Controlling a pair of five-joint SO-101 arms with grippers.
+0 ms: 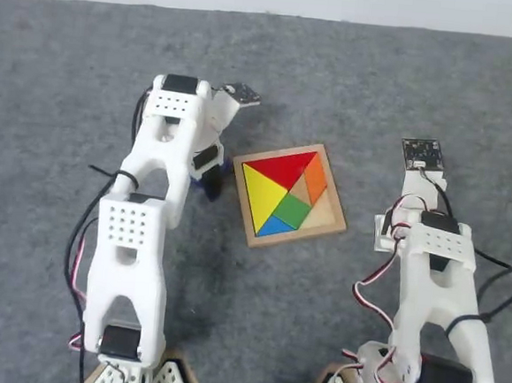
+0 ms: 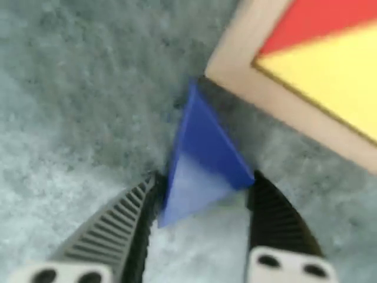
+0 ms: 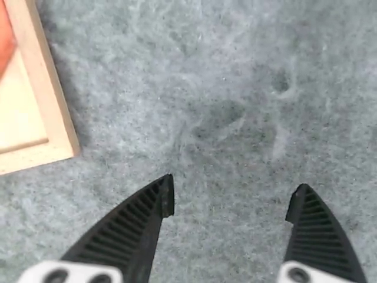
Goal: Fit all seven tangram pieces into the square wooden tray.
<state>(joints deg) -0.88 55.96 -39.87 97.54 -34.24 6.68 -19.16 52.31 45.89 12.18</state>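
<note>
The step in hand is the grasping of one of the last pieces beside the tray. The left pincer (image 2: 203,180) is closing on the blue triangle (image 2: 203,141), with one finger on each side of it. The piece seems to stand tilted on its edge just over the grey surface (image 1: 407,79), though whether it touches the surface cannot be told. Just ahead of this pincer, past the tip of the triangle, is a corner of the tray (image 1: 244,201). Behind that corner the red piece (image 2: 330,20) and the yellow piece (image 2: 330,82) lie flat in it.

In the high view two bare patches of tray floor (image 1: 328,217) show, a small one amid the pieces and a larger one at the corner far from the left pincer, so the task looks nearly done.

The right pincer (image 3: 235,194) is open wide and holds nothing. It hangs over the surface, with the tray's other corner off to one side of it.

The next move probably asks the left arm to lift the triangle over the rim, bring it across the placed pieces to a bare patch, and turn it to fit. The risk is that it disturbs the pieces already placed.
</note>
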